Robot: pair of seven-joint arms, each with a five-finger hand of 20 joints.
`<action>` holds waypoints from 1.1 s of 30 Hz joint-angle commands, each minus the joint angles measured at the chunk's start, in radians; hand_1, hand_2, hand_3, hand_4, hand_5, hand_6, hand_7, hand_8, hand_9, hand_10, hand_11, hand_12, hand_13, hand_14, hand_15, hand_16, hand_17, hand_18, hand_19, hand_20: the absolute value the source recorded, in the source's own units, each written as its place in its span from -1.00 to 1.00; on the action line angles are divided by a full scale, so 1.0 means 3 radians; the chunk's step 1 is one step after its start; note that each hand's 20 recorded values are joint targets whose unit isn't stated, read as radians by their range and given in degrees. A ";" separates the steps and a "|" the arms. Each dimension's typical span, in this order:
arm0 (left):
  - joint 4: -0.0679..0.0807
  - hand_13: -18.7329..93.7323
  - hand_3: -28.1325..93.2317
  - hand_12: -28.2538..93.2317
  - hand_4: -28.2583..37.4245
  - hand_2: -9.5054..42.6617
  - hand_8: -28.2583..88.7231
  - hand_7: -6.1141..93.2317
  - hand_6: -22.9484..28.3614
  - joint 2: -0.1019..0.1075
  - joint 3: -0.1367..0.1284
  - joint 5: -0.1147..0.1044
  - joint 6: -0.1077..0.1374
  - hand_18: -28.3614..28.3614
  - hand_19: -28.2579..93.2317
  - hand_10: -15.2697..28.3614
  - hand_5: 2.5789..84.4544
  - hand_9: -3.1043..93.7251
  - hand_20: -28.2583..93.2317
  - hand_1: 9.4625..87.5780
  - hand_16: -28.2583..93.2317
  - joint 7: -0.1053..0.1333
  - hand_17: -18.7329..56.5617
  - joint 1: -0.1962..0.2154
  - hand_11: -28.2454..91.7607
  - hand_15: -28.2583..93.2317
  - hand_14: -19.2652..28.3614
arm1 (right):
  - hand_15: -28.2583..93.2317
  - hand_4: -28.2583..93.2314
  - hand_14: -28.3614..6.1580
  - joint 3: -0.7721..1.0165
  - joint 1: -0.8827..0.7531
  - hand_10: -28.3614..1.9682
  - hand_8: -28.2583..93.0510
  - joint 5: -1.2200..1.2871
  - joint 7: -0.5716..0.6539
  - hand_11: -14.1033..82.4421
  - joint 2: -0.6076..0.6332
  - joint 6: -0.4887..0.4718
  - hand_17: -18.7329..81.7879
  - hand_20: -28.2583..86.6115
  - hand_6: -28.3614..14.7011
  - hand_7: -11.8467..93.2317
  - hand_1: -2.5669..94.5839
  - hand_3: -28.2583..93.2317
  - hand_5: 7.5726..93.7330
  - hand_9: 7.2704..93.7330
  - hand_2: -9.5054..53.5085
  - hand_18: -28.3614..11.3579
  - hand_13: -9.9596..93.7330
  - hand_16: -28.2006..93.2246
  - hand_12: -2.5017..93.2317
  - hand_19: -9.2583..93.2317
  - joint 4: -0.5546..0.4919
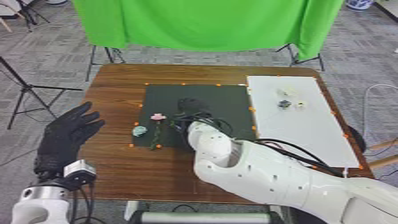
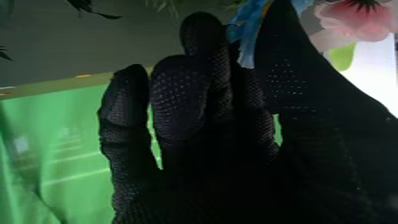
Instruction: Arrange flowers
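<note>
Seeing the right hand (image 1: pixel 191 104) mid-frame over the dark mat (image 1: pixel 169 92), can't tell if clenched or released, strappy blue petals (image 2: pixel 247 32) beside its knitted glove. Probably means laying the blue flower down beside the pink flower (image 1: pixel 158 117), thin stem running down-frame, nearer than to the spread, empty left hand (image 1: pixel 64 137). Loving the roundish, frilly pale-blue bloom (image 1: pixel 139 131) lower left.

One pink flower (image 1: pixel 158 117) and one pale blue flower (image 1: pixel 139 131) lie left on one dark mat (image 1: pixel 169 95); apparently three small flowers (image 1: pixel 284 104) lie right on one white board (image 1: pixel 302 130).
</note>
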 commanded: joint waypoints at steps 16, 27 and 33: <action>-0.0065 -0.12 0.84 -0.38 -0.69 -0.47 -0.69 -0.57 0.36 -0.0020 0.0034 -0.0048 0.0091 0.86 0.53 0.63 -0.02 -0.11 -0.63 -0.59 -0.70 0.0090 -0.65 0.0208 -0.06 0.34 0.96 | 0.91 -1.00 -0.03 0.0243 0.0026 -0.28 -0.80 0.0055 -0.0210 0.39 0.0156 0.0306 -0.05 0.05 0.07 -0.33 -0.18 0.95 0.17 0.22 -1.00 -0.77 0.40 -0.34 -0.57 1.00 -0.0397; -0.0132 -0.12 0.84 -0.37 -0.70 -0.47 -0.69 -0.57 0.36 0.0004 -0.0010 -0.0105 0.0221 0.86 0.53 0.62 -0.02 -0.11 -0.63 -0.59 -0.70 0.0273 -0.65 0.0400 -0.06 0.34 0.96 | 0.83 -1.00 -0.11 0.1338 -0.0593 -0.40 -0.80 0.0540 -0.0825 0.00 0.1211 -0.0077 -0.12 -0.02 0.08 -0.34 -0.35 0.99 0.12 0.13 -0.82 -0.75 0.31 -0.37 -0.69 0.99 -0.0838; -0.0143 -0.12 0.84 -0.38 -0.70 -0.48 -0.69 -0.57 0.36 0.0009 0.0011 -0.0087 0.0223 0.86 0.53 0.63 -0.02 -0.11 -0.63 -0.59 -0.70 0.0258 -0.65 0.0399 -0.06 0.34 0.96 | 0.82 -0.99 -0.13 0.1486 -0.0809 -0.41 -0.80 0.0589 -0.1004 -0.12 0.1840 0.0117 -0.14 -0.02 0.09 -0.34 -0.40 0.99 0.09 0.07 -0.76 -0.75 0.28 -0.39 -0.68 0.98 -0.0832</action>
